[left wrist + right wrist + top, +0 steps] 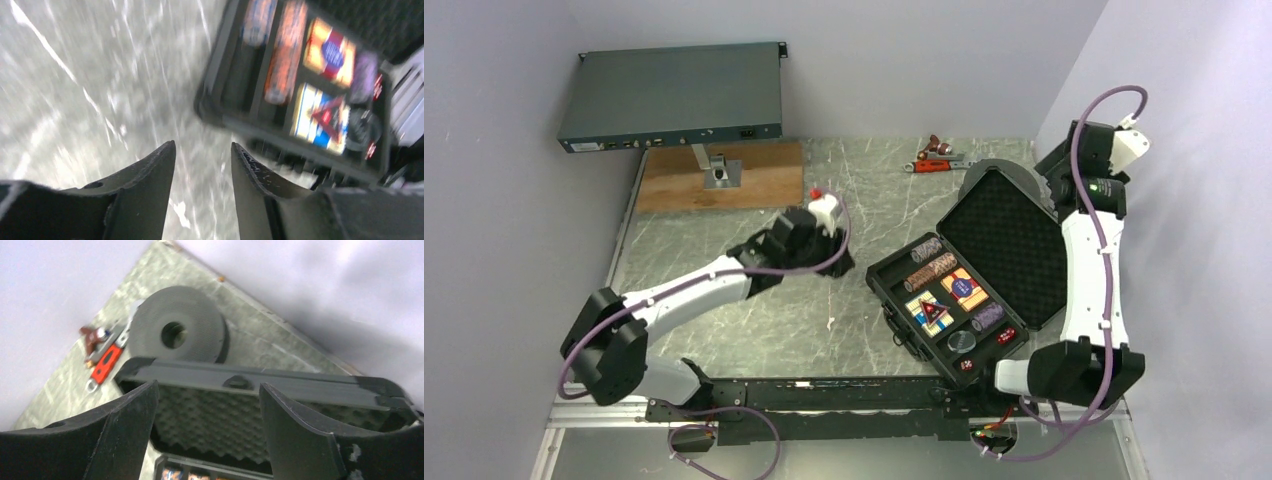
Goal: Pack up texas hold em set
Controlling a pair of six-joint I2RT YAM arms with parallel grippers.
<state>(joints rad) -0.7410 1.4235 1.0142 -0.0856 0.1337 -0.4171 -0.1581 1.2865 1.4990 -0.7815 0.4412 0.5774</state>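
hovering open beside the case lid [1014, 240], upper right of frame, the right hand [207, 387] is nearer; left hand [202, 146], parted, holds nothing.

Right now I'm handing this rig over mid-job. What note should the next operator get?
Left gripper: open, empty, over bare table left of the case.
Right gripper: open, empty, at the top rim of the raised lid, not gripping it.
Done: chips, decks and marker sit in the case.
Left: fold the lid down and latch it.
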